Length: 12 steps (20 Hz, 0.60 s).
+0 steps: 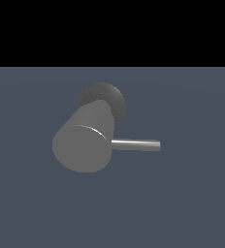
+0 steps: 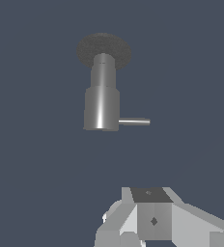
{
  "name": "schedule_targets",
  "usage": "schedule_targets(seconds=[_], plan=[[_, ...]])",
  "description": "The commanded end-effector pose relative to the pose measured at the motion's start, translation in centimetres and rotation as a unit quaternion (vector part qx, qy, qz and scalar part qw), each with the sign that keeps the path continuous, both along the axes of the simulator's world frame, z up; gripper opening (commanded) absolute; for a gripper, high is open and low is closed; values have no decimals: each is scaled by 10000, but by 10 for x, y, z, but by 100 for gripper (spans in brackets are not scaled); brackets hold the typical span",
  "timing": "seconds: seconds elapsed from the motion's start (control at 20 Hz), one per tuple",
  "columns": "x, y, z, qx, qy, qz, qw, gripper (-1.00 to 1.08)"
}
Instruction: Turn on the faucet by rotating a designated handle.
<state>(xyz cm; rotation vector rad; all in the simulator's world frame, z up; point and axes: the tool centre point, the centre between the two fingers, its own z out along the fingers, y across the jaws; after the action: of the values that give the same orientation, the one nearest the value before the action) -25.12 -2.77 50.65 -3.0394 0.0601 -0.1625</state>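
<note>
Faucet (image 1: pixel 83 145): upright on dark base (image 1: pixel 107 97). Handle (image 1: pixel 136 145): juts sideways from faucet body, unobstructed for rotating. Hand (image 2: pixel 152 226): well apart from faucet, nothing gripped; finger spread cannot be told.

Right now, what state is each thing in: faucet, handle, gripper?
faucet: untouched on its dark round base.
handle: straight rod sticking out sideways toward the exterior view's right, nothing touching it.
gripper: only partly seen in the wrist view, away from the faucet, holding nothing; open or shut cannot be told.
</note>
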Motion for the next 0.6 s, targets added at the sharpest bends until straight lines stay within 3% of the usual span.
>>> schedule_targets(seconds=[0.0,0.25,0.55], plan=[[0,-1,3,255,-118,39,9996,-100],[1,-4,12,978,-464,140,9940,-100],[4,-13,27,2021,-1001,253,9739,-100]])
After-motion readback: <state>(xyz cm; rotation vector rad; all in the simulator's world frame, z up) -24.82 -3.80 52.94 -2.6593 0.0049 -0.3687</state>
